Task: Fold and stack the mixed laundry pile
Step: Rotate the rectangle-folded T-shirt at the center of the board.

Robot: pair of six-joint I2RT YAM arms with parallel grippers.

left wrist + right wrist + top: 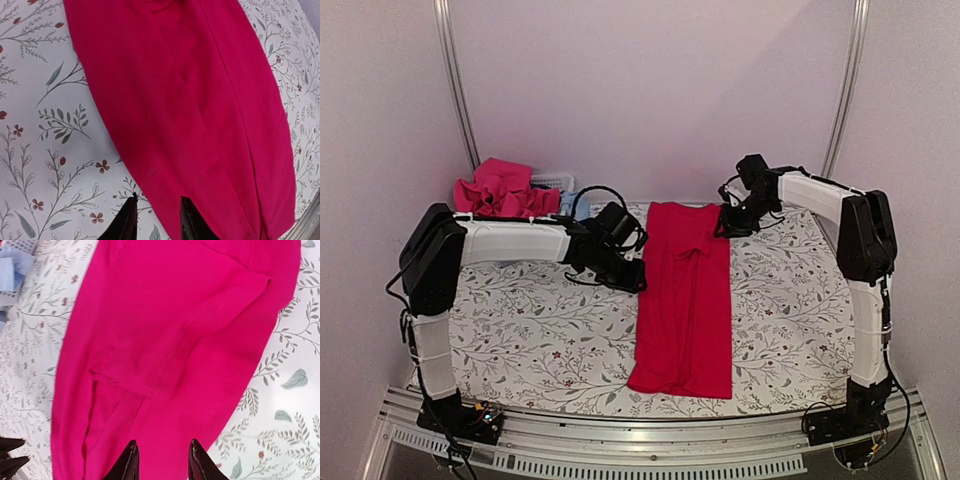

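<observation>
Red cloth (685, 300) lies flat, long strip, middle of table (540, 330). Left gripper (159, 214) and right gripper (162, 456) hover near its far end, fingers a little apart, holding nothing. You pinch neither far corner, fold nothing toward you. Pile (505, 188) sits back left.

I see plain pale walls (650, 90) around the desk (530, 330) on three sides. Its cover (780, 300) is white with a leaf-and-flower print. Two metal rails (456, 85) climb the back corners; an aluminium frame (650, 440) runs along its near edge. Light is soft, even.
</observation>
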